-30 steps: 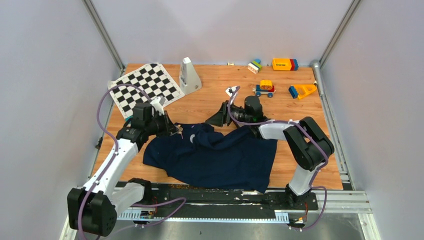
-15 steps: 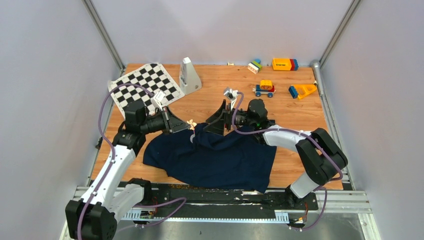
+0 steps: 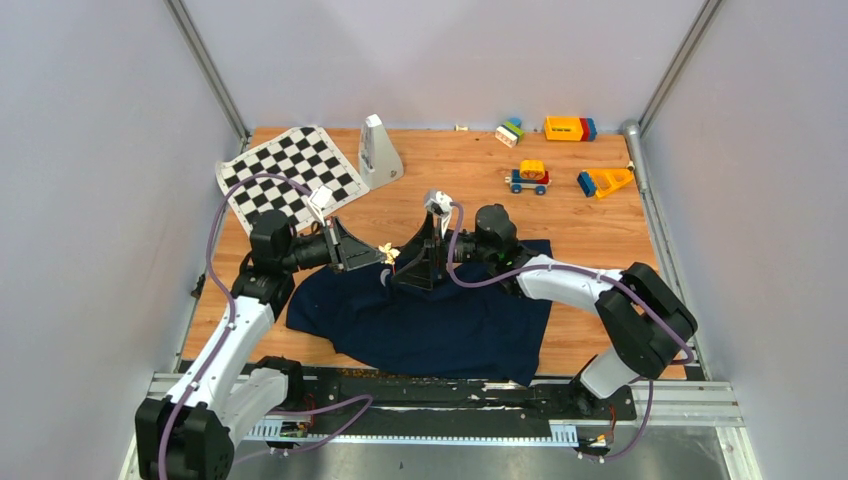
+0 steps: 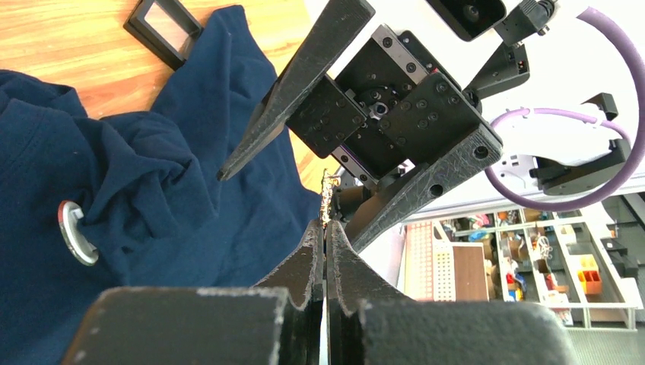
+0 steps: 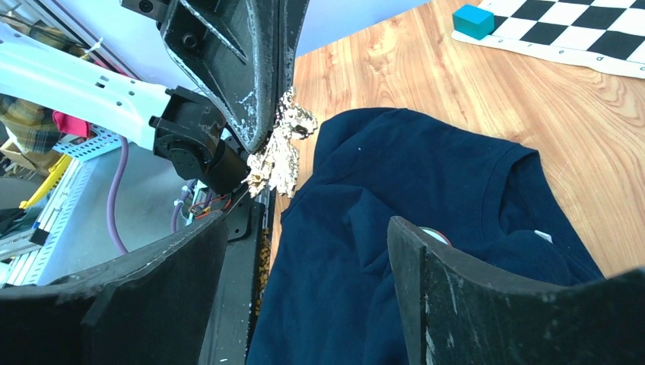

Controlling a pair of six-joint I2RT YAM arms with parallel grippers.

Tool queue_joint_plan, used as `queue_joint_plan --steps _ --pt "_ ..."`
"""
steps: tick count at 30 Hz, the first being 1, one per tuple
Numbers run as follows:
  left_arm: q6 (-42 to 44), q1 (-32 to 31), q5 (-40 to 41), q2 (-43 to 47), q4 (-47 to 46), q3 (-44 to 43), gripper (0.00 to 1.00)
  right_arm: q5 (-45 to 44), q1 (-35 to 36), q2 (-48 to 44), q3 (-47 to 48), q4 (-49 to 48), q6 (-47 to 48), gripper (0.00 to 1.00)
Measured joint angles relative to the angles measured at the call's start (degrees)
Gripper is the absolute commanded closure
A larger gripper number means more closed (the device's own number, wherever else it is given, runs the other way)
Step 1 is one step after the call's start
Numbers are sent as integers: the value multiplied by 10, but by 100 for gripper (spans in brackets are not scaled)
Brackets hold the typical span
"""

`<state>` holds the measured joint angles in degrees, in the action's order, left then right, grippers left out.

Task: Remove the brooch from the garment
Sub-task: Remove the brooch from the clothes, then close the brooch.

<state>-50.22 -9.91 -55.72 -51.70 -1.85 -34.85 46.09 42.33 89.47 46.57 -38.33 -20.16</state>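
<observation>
In mid-frame of the top view, the brooch (image 3: 385, 250) is pinched by the left tool (image 4: 325, 228) just above the garment (image 3: 440, 320) on the desk (image 3: 600, 225), apparently freed, while the right tool (image 5: 304, 226) is held spread beside it, perhaps for handover.

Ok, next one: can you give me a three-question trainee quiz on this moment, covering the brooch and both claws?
1. True or false: the left claw is shut on the gold brooch.
2. The right claw is: A) shut and empty; B) open, facing the brooch; C) out of view.
3. Fill in: the navy garment lies on the wooden ___.
Key: 1 true; 2 B; 3 table.
</observation>
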Motion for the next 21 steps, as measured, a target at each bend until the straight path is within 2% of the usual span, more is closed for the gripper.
queue_joint_plan --steps 9,21 --pt "-11 0 -7 0 -35 15 100 -1 0 0 3 13 9 22" --pt "-11 0 3 0 -34 15 100 25 0 -11 -17 3 71 19"
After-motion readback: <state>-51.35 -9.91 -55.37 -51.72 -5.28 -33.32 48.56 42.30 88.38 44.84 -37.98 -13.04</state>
